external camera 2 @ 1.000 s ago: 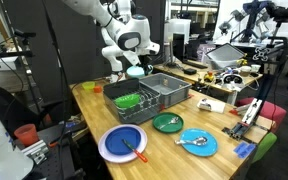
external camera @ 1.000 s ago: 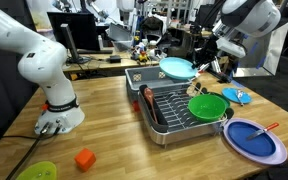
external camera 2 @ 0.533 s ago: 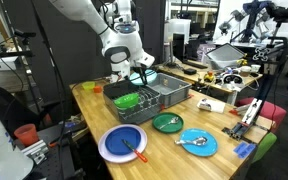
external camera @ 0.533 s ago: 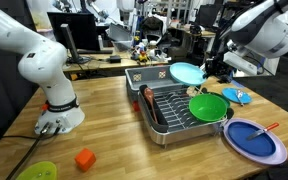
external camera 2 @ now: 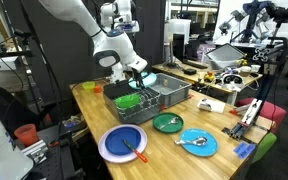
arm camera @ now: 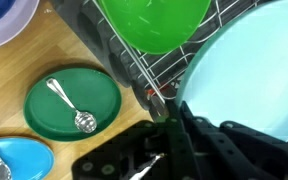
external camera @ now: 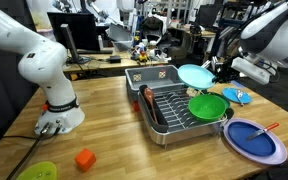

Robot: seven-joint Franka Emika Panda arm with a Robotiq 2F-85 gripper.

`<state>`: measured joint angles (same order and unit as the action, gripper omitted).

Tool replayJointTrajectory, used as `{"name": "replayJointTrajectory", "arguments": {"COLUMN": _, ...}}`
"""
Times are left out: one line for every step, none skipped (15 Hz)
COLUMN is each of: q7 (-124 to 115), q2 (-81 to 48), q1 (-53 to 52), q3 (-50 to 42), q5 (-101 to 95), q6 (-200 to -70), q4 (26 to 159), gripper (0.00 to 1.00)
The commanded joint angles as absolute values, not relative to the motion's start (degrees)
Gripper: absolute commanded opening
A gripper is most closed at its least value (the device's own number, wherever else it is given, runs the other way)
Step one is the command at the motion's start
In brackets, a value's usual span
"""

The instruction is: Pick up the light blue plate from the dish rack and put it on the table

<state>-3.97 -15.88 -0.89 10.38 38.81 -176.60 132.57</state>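
With the gripper clamped on its rim over the dish rack, we judge the light blue plate light, stiff and slick.

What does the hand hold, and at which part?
The hand holds the light blue plate, pinched at its rim.

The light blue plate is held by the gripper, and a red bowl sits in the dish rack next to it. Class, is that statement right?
Not quite. The bowl in the dish rack is green, not red; the wrist view shows it clearly. The rest stands: the gripper holds the light blue plate.
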Motion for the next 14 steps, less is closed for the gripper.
{"name": "replayJointTrajectory", "arguments": {"q7": -4.0, "q2": -15.9, "q1": -0.9, "q3": 10.4, "q5": 38.8, "q6": -176.6, "q4": 132.6, "gripper": 0.06}}
{"name": "replayJointTrajectory", "arguments": {"q7": -4.0, "q2": -15.9, "q1": -0.9, "q3": 10.4, "q5": 38.8, "q6": -176.6, "q4": 132.5, "gripper": 0.06}}
{"name": "replayJointTrajectory", "arguments": {"q7": -4.0, "q2": -15.9, "q1": -0.9, "q3": 10.4, "q5": 38.8, "q6": -176.6, "q4": 132.5, "gripper": 0.06}}
{"name": "replayJointTrajectory", "arguments": {"q7": -4.0, "q2": -15.9, "q1": -0.9, "q3": 10.4, "q5": 38.8, "q6": -176.6, "q4": 132.5, "gripper": 0.06}}
{"name": "replayJointTrajectory", "arguments": {"q7": -4.0, "q2": -15.9, "q1": -0.9, "q3": 10.4, "q5": 38.8, "q6": -176.6, "q4": 132.5, "gripper": 0.06}}
{"name": "replayJointTrajectory", "arguments": {"q7": -4.0, "q2": -15.9, "q1": -0.9, "q3": 10.4, "q5": 38.8, "q6": -176.6, "q4": 132.5, "gripper": 0.06}}
{"name": "replayJointTrajectory", "arguments": {"q7": -4.0, "q2": -15.9, "q1": -0.9, "q3": 10.4, "q5": 38.8, "q6": -176.6, "q4": 132.5, "gripper": 0.06}}
{"name": "replayJointTrajectory", "arguments": {"q7": -4.8, "q2": -15.9, "q1": -0.9, "q3": 9.8, "q5": 38.9, "q6": -176.5, "q4": 132.6, "gripper": 0.01}}
{"name": "replayJointTrajectory", "arguments": {"q7": -5.5, "q2": -15.8, "q1": -0.6, "q3": 9.4, "q5": 39.4, "q6": -176.4, "q4": 132.8, "gripper": 0.01}}
{"name": "replayJointTrajectory", "arguments": {"q7": -6.1, "q2": -15.6, "q1": -0.2, "q3": 9.0, "q5": 39.9, "q6": -176.4, "q4": 133.0, "gripper": 0.01}}
{"name": "replayJointTrajectory", "arguments": {"q7": -6.8, "q2": -15.4, "q1": 0.3, "q3": 8.4, "q5": 40.4, "q6": -176.1, "q4": 133.4, "gripper": 0.01}}
{"name": "replayJointTrajectory", "arguments": {"q7": -7.6, "q2": -15.4, "q1": 0.8, "q3": 7.6, "q5": 40.7, "q6": -176.0, "q4": 133.6, "gripper": 0.01}}
{"name": "replayJointTrajectory", "arguments": {"q7": -8.2, "q2": -15.3, "q1": 1.6, "q3": 6.9, "q5": 41.5, "q6": -176.1, "q4": 134.0, "gripper": 0.01}}
{"name": "replayJointTrajectory", "arguments": {"q7": -8.9, "q2": -15.3, "q1": 2.2, "q3": 6.0, "q5": 42.2, "q6": -176.0, "q4": 134.3, "gripper": 0.01}}
